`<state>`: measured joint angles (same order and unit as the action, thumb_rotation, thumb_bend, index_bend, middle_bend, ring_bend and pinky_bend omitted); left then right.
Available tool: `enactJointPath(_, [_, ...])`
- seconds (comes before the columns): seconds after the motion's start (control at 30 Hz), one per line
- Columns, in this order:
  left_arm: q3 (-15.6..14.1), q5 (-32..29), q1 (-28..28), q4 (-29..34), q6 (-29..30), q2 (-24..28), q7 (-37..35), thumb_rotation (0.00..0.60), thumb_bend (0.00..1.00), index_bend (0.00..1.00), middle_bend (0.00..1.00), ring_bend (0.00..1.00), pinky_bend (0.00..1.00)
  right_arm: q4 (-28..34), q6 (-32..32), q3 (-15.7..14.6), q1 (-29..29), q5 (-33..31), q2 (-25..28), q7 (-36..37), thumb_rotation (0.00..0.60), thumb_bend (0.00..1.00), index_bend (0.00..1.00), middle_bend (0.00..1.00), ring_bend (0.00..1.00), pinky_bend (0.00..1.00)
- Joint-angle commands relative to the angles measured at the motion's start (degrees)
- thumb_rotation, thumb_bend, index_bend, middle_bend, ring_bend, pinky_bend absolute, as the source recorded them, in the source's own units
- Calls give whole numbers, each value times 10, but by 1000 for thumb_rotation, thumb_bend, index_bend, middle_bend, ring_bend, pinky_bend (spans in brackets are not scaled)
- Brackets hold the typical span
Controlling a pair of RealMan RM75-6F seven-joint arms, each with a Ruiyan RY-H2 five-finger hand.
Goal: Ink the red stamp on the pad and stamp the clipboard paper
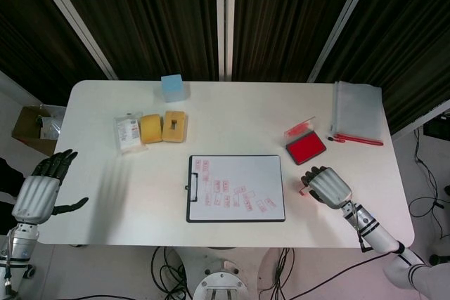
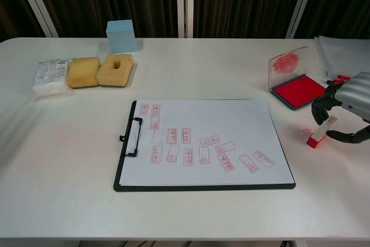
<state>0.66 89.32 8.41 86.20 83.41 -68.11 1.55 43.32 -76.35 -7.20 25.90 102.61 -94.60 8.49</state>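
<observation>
The right hand (image 2: 347, 111) curls its dark fingers around the red stamp (image 2: 319, 132), which stands tilted on the white table (image 2: 69, 160) just right of the clipboard (image 2: 202, 144) and in front of the open red ink pad (image 2: 298, 91). Its sheet of paper (image 1: 239, 187) carries many red imprints. The left hand (image 1: 41, 191) hangs off the table's left edge, fingers apart, holding nothing.

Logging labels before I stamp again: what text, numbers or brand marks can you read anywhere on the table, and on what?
No text is legible in either view.
Paper on the clipboard: red stamp marks, too small to read.
Packet beside the sponges: printed label, blurred.
Stamp at the right hand: no readable marking.
Ink pad: no lettering visible.
</observation>
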Motion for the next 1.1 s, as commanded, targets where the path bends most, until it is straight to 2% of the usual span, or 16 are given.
enactJointPath(0.03, [0, 0, 0, 0, 0, 0, 0, 438, 123, 73, 66, 96, 179, -2, -2, 0, 0, 0, -1, 2, 600, 264, 578, 535, 446, 643])
enactJointPath(0.4, [0, 1, 0, 0, 1, 1, -2, 443, 123, 73, 66, 96, 180, -7, -8, 2, 2, -6, -3, 14, 600, 287, 604, 560, 455, 643])
enactJointPath(0.63, [-1, 1, 0, 1, 0, 3, -1, 442, 122, 73, 66, 96, 180, 47, -7, 36, 18, -37, 33, 49, 600, 294, 608, 565, 456, 643])
enactJointPath(0.73, [-1, 1, 1, 0, -1, 1, -2, 443, 122, 73, 66, 96, 179, 84, 31, 58, 35, -65, 59, 40, 600, 299, 625, 577, 466, 643])
enactJointPath(0.87, [-2, 2, 2, -1, -2, -2, -3, 443, 123, 73, 66, 96, 180, 142, 127, 88, 67, -121, 94, 13, 600, 318, 641, 589, 475, 644])
enactJointPath(1.1, [-3, 0, 2, -6, -6, -3, -7, 444, 123, 73, 66, 96, 180, 158, 244, 134, 109, -213, 96, -77, 600, 347, 669, 611, 501, 643])
